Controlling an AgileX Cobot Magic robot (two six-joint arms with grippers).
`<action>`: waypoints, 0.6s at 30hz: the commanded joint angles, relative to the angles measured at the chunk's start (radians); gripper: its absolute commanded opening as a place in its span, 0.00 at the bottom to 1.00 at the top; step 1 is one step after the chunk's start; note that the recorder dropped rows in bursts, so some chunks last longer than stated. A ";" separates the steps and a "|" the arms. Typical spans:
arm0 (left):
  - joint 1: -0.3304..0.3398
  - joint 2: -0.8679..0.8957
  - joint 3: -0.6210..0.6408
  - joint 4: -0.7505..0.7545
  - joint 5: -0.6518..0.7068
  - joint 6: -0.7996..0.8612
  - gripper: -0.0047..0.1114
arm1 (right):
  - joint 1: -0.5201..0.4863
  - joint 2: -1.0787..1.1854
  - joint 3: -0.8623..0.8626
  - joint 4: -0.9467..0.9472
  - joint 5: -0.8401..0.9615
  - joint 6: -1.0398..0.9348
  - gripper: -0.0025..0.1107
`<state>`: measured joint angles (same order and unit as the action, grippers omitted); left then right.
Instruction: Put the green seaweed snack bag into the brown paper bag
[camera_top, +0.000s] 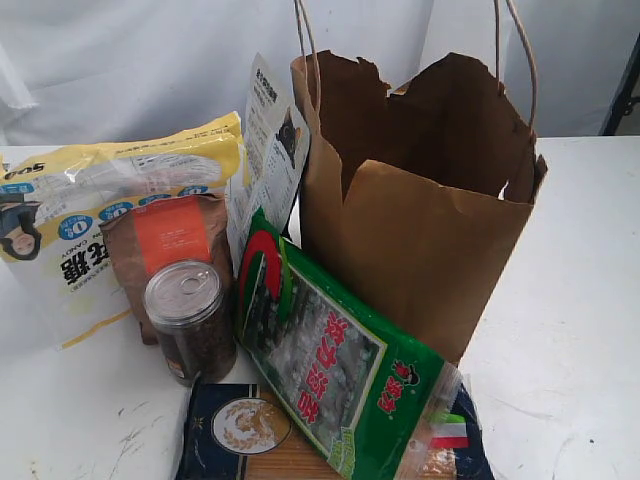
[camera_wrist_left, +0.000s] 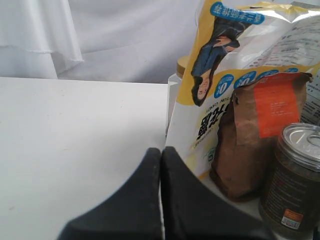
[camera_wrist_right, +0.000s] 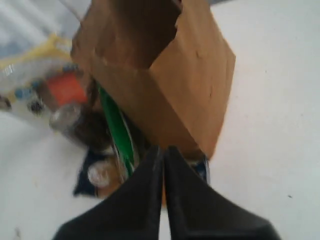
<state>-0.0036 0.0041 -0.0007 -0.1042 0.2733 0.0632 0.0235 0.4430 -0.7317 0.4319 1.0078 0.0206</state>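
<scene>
Right gripper: black two-fingered right gripper (camera_wrist_right: 163, 150), fingers pressed flat together, nothing between them, tips by the bag's lower corner.
Paper bag: tall kraft brown paper bag (camera_wrist_right: 195, 75), upright, rim torn and jagged.
Seaweed: glossy flat green seaweed snack bag (camera_wrist_right: 116, 127), seen edge-on, leaning on the paper bag's side, outside it.
Can: dark round can with silver lid (camera_wrist_right: 67, 117), just beside the green packet.
Pouch: small brown pouch with orange label (camera_wrist_right: 65, 87), blurred, behind the can.
Candy: yellow-and-white candy bag (camera_wrist_right: 30, 65), blurred.
Underneath: dark blue flat packet (camera_wrist_right: 84, 181) at the green packet's foot.
Surface: white table (camera_wrist_right: 270, 150).

One each: paper bag (camera_top: 420, 240), green snack bag (camera_top: 320, 350), candy bag (camera_top: 90, 200), brown pouch (camera_top: 170, 240), can (camera_top: 190, 320), spaghetti packet (camera_top: 240, 430).
</scene>
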 joint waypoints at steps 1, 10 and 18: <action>-0.002 -0.004 0.001 -0.012 -0.008 -0.004 0.04 | 0.006 0.205 -0.153 0.048 0.213 -0.365 0.17; -0.002 -0.004 0.001 -0.012 -0.008 -0.004 0.04 | 0.064 0.453 -0.093 0.286 0.213 -0.595 0.63; -0.002 -0.004 0.001 -0.012 -0.008 -0.004 0.04 | 0.149 0.609 -0.042 0.264 0.079 -0.613 0.63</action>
<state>-0.0036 0.0041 -0.0007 -0.1042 0.2733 0.0632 0.1421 1.0176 -0.7883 0.6924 1.1787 -0.5673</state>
